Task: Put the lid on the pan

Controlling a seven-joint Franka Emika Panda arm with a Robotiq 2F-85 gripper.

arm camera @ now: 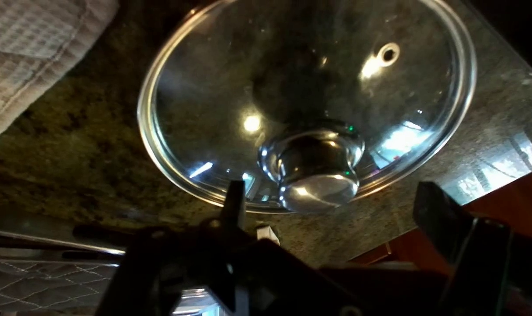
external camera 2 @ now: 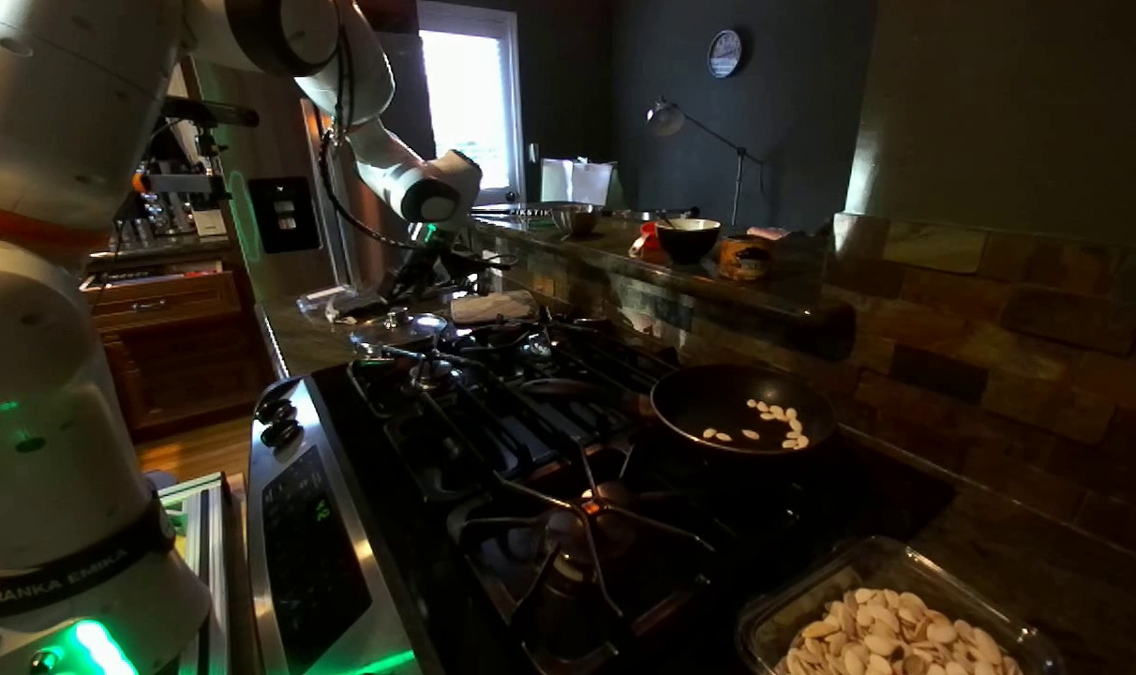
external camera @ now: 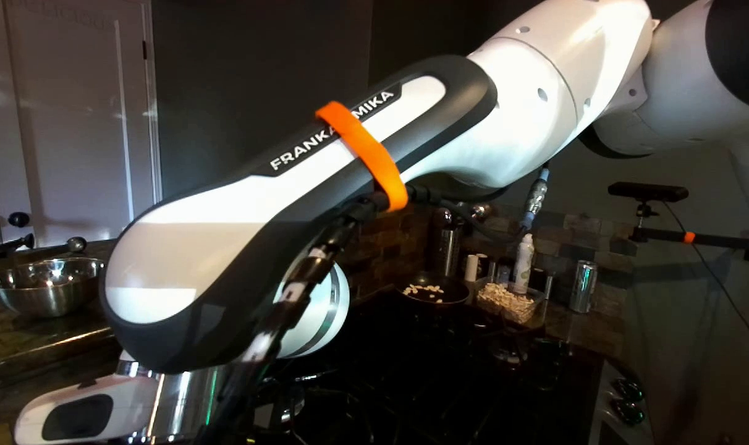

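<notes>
Here's the glass lid [arm camera: 307, 101], lying on the stone desk [arm camera: 86, 175] just past one end of the stove [external camera 2: 315, 544], its shiny metal knob [arm camera: 316, 171] standing upward! And the pincer [arm camera: 331, 193] is out beyond that same end of the stove — released, its two fingers [arm camera: 437, 210] spread well apart, with the knob showing in the span between the tips in the wrist view; whether the tips are level with it, you can't tell from this angle. Over to the dark pan [external camera 2: 709, 394], sitting on the stove toward the back, the lid off it, a scatter of pale pieces [external camera 2: 779, 412] across its bottom! Just past the stove's opposite end, there's a clear tub [external camera 2: 802, 586] heaped with more pale pieces. Back to the lid's end of the stove, and a quilted cloth [arm camera: 33, 57] shares the desk there. Up behind the stove, a raised ledge [external camera 2: 798, 281] carries a dark bowl [external camera 2: 688, 246] with a pale inside — and in an exterior view the white arm [external camera: 516, 99] looms high above the stove, an orange band [external camera: 371, 154] wrapped round it
</notes>
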